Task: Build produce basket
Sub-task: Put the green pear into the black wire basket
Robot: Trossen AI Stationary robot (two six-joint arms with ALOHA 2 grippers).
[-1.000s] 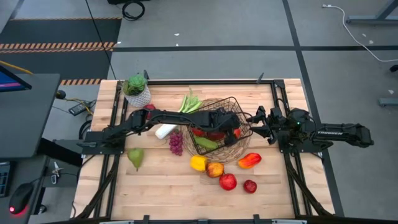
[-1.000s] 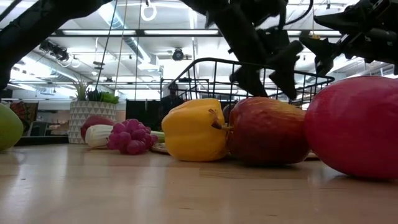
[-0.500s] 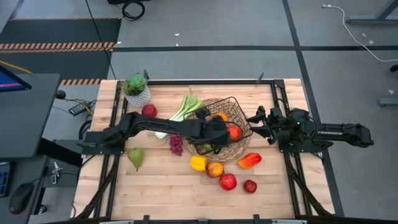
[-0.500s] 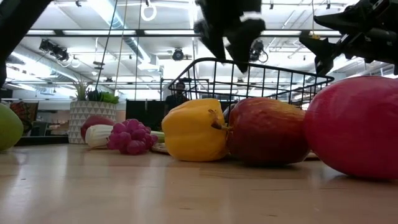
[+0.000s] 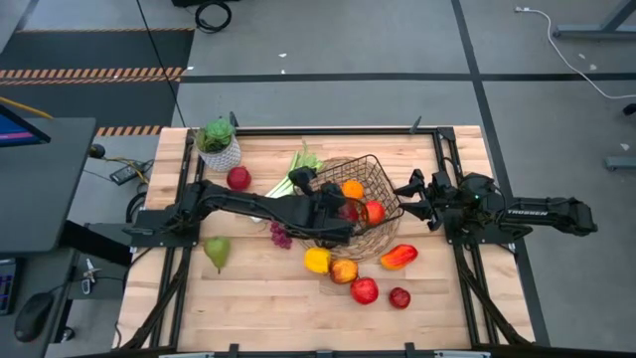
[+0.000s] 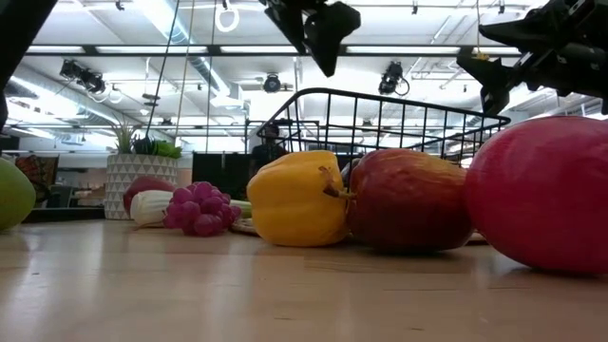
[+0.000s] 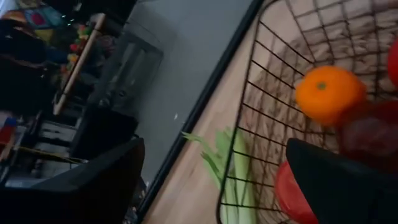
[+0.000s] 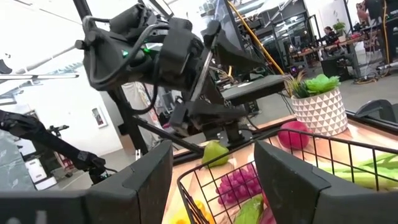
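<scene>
Sitting mid-table, slightly right of centre, the basket (image 5: 353,204) holds an orange (image 5: 352,189), a red apple (image 5: 374,212) and other red and green pieces I can't make out. The leek (image 5: 294,171) lies against its far-left rim.

Left gripper (image 5: 301,180) hangs over the basket's left rim with fingers spread wide, nothing between them; its arm runs across the left half of the table. Half a second ago it was low inside the basket, so it has pulled back and up; the low view puts it well above the rim now.

Right gripper (image 5: 409,188) sits just beside the basket's right edge, jaws partly apart, holding nothing visible; unchanged from the earlier frames.

Loose produce: purple grapes (image 5: 280,236) just left of the basket, green pear (image 5: 217,253) farther left, red apple (image 5: 238,178) near the plant pot (image 5: 220,146). In front of the basket: yellow pepper (image 5: 317,261), apple (image 5: 344,270), orange-red pepper (image 5: 397,257), two more red apples (image 5: 365,290).

Open wood at the near-left, near edge and far-right corner.
</scene>
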